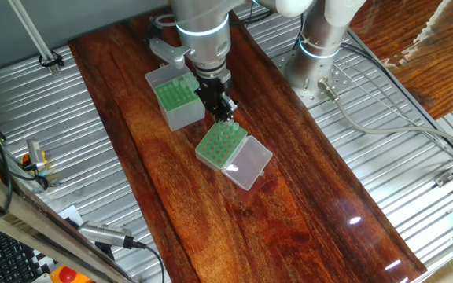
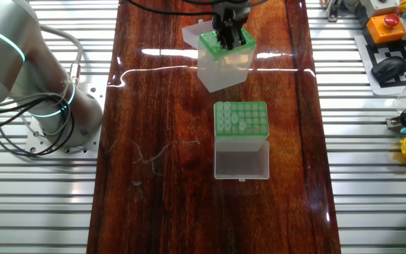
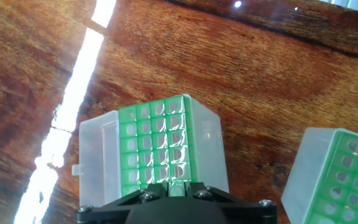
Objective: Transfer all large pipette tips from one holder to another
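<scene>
My gripper (image 3: pixel 170 185) hangs over the green rack of the grey, taller holder (image 3: pixel 157 146). Its jaws stand close together on a pale translucent large pipette tip, of which only a sliver shows between them. In the other fixed view the gripper (image 2: pixel 229 44) is above that holder (image 2: pixel 224 65) at the far end of the board. The whitish holder (image 2: pixel 240 120) lies nearer, with several tips (image 2: pixel 228 110) standing in its rack and its clear lid (image 2: pixel 242 159) folded open. In one fixed view the gripper (image 1: pixel 225 110) sits between the grey holder (image 1: pixel 176 98) and the whitish one (image 1: pixel 220 145).
The grey holder's whitish lid (image 3: pixel 98 152) lies open on its left. The whitish holder (image 3: pixel 337 180) shows at the right edge of the hand view. The dark wooden board (image 2: pixel 161 162) is flanked by ribbed metal; the arm's base (image 2: pixel 41 120) and cables sit left.
</scene>
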{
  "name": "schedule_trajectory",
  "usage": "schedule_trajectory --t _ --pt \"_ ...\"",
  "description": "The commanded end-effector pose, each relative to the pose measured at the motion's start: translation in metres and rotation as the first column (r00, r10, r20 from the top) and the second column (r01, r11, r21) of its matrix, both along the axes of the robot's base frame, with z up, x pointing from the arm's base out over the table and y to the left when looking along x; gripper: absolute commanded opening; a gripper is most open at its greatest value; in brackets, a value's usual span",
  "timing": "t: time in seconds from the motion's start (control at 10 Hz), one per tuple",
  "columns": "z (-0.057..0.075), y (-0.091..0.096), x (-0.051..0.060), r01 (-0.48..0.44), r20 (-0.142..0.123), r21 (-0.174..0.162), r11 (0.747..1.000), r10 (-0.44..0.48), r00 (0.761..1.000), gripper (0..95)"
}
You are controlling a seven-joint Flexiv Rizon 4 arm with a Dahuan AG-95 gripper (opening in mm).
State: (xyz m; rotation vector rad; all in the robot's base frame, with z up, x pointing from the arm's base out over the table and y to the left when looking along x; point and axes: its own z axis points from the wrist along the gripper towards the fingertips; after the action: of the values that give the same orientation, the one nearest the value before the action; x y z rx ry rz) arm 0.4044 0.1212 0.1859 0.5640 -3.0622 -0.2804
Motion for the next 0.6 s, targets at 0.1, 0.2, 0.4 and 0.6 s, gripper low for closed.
schedule_trajectory --t 0.1,0.2,0.4,0.6 --pt "0.0001 -0.0001 0.0005 -0.011 0.002 -0.007 1.000 0.011 1.000 0.0" --pt "0.0001 -0.0001 0.0005 -0.015 0.005 -0.011 1.000 0.015 1.000 0.0" --pt "0.0001 -0.0001 0.0005 -0.022 0.006 -0.016 1.000 0.022 1.000 0.0" --pt "0.0001 -0.0001 0.0005 -0.033 0.012 -0.017 0.999 0.033 0.999 0.0"
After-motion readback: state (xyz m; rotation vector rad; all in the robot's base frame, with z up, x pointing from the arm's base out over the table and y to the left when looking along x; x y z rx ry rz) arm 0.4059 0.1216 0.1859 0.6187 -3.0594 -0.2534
